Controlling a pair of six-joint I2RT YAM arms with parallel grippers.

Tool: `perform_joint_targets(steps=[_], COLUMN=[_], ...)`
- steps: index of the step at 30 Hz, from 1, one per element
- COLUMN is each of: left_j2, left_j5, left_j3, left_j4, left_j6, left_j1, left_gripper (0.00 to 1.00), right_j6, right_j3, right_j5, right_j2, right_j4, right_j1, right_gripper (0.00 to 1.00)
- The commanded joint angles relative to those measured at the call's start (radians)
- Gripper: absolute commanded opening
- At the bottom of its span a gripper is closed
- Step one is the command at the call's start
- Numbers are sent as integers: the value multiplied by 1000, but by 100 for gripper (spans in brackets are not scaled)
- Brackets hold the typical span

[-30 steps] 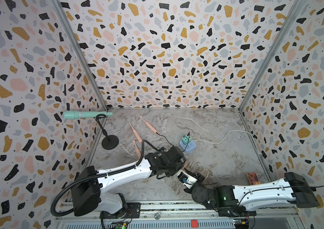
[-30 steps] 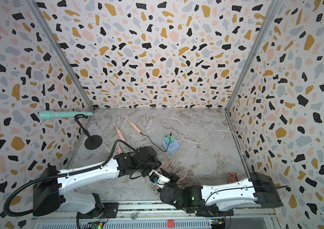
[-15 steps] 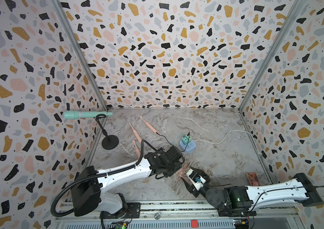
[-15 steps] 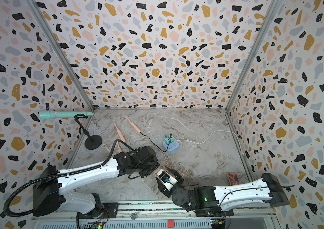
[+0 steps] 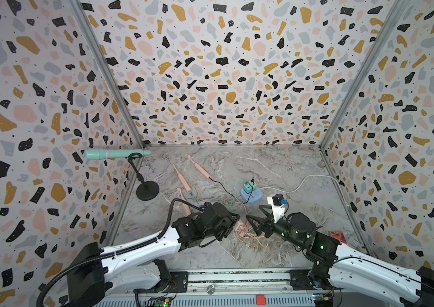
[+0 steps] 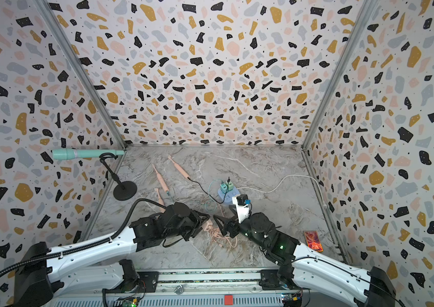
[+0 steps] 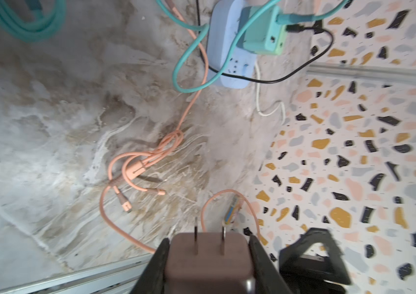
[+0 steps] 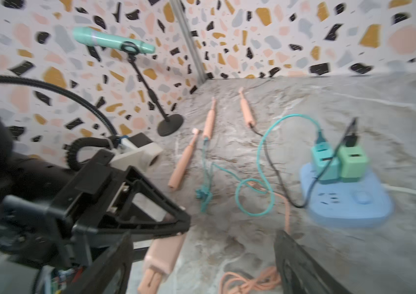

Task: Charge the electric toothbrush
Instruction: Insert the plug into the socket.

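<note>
My left gripper (image 7: 208, 244) is shut on a pink power adapter (image 7: 208, 257) whose two prongs point away from the wrist. In both top views it (image 5: 237, 222) hovers low over the floor near the front. My right gripper (image 5: 254, 212) faces it from close by, open and holding nothing (image 8: 204, 264). A pink cable plug sticks out of the adapter (image 8: 163, 252). Three pink electric toothbrushes lie on the floor: one (image 5: 200, 167) on a black cable, one (image 5: 184, 182) on a teal cable, one (image 5: 184, 202) with no cable and partly behind my left arm.
A blue power strip (image 5: 250, 195) carrying two green adapters (image 5: 247, 186) sits mid-floor, its white cord (image 5: 306, 180) running right. A tangled pink cable (image 5: 247, 236) lies under the grippers. A teal microphone (image 5: 117, 154) stands on a black stand (image 5: 146, 190) at the left wall. A red card (image 5: 339, 238) lies front right.
My right gripper has opened and moved slightly up and toward the back, staying close to the adapter. The left gripper keeps its hold and has hardly moved.
</note>
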State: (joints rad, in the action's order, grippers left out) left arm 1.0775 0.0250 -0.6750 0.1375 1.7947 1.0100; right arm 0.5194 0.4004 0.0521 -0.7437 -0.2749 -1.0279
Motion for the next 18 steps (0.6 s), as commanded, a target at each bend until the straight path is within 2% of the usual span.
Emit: perform_joint_targets(steps=[1,3,7,12,18], left_j2=[-49,-60,-59,-59,-56], left_j5=[56,66,62,69,67], left_j3=[35,38,36,36,41], left_j4=[-165,-166,-175,-167,-162], left_j6=[77,82,83,78,75], left_j1=[-5,-4,-4,-5,-4], left_gripper=[0,0,0,0,0], right_j6=[52,12,34,59,73], right_j3=[-12,7,30,51,72], right_j5=[-66,-2,49,117,181], right_j2=[-39,-78,-170,-224,-244], right_j4=[-157,-169,-180,-201,-198], right_j1=[-63,-122,-136,-154,-156], right_gripper=[87,87,83,63,49])
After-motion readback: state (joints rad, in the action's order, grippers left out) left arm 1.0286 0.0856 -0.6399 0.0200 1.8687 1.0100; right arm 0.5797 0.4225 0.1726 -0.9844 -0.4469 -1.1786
